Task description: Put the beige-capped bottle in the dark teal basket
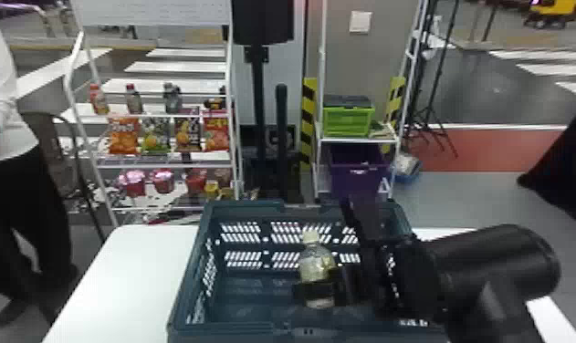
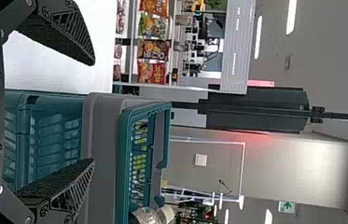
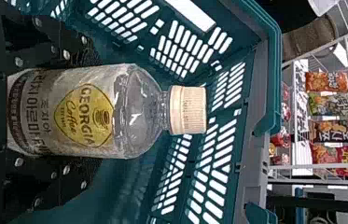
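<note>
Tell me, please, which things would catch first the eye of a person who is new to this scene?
Probably the beige-capped bottle, cap up in the grip of the right tool, between the walls of the basket. Next comes the large dark teal basket itself, on the white table. Behind it on the left, the colourful snack bags stand out on a white rack.
</note>
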